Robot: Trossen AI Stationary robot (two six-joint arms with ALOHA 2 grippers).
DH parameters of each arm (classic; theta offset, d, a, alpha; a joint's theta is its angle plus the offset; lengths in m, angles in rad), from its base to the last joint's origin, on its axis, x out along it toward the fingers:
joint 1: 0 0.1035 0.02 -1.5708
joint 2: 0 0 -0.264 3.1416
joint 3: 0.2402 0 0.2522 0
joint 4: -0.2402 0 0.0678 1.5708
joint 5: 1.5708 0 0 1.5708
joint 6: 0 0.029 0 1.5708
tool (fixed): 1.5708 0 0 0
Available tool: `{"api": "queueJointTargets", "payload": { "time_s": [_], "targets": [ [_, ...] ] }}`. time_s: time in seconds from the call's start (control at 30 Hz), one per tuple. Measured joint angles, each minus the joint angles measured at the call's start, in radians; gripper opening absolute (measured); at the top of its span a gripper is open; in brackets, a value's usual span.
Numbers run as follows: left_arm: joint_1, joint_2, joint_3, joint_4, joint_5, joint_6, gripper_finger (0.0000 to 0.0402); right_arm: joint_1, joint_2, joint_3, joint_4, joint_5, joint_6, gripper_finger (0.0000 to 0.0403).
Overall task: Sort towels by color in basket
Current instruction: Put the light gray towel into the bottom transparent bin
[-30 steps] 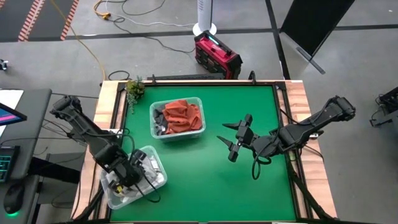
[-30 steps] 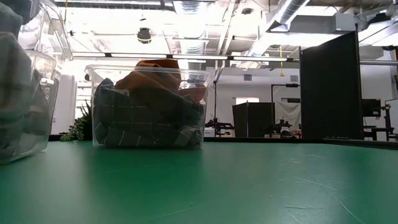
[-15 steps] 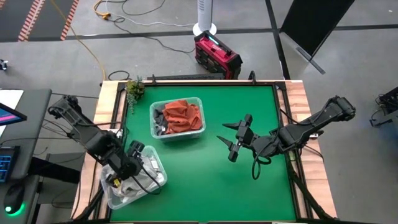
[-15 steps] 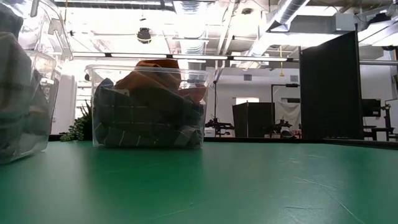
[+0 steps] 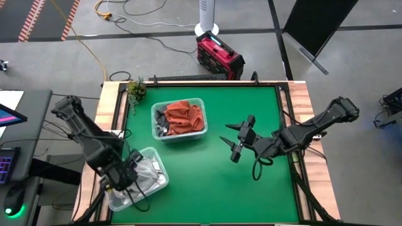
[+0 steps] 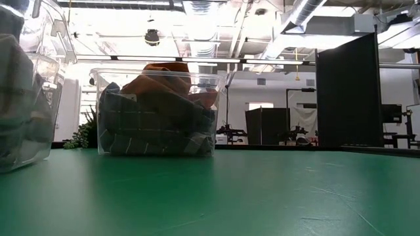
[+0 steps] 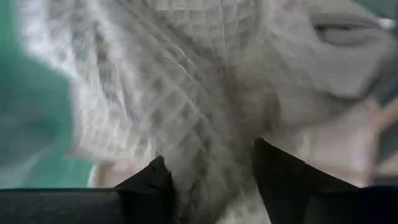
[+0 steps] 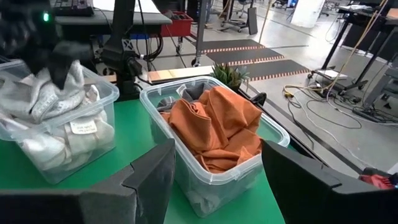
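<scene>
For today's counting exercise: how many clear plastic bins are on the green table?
2. One bin sits toward the table's far side, holding orange and dark towels. The other bin is at the near left corner, with pale towels and the left gripper in it.

A green counter [image 5: 207, 188] with pale wooden edges fills the overhead view. A small potted plant [image 5: 135, 90] stands at its 11 o'clock corner. Beyond the far edge, at 12 o'clock, a red and black case [image 5: 219, 56] sits on the grey floor beside a white fan base [image 5: 206, 27], with an orange cable [image 5: 94, 55] and dark cords trailing across the concrete. A dark panel [image 5: 320, 22] leans at 1 o'clock. At 9 o'clock, a desk carries a keyboard [image 5: 6, 171] and a mouse [image 5: 12, 199]. Black and orange hazard-striped mats [image 5: 31, 19] lie at 10 o'clock.
</scene>
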Motion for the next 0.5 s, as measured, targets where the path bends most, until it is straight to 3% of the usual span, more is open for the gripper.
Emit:
{"api": "queueJointTargets", "payload": {
  "time_s": [0.3,0.5],
  "targets": [
    [-0.015,-0.003,-0.283,0.313,0.053,-0.059,0.0136,-0.001,0.0,0.0,-0.004,0.0,0.016,0.027],
    [0.001,0.001,-0.14,0.079,0.044,-0.115,0.0138,-0.02,0.0,0.0,-0.004,0.0,0.016,0.027]
  ]
}}
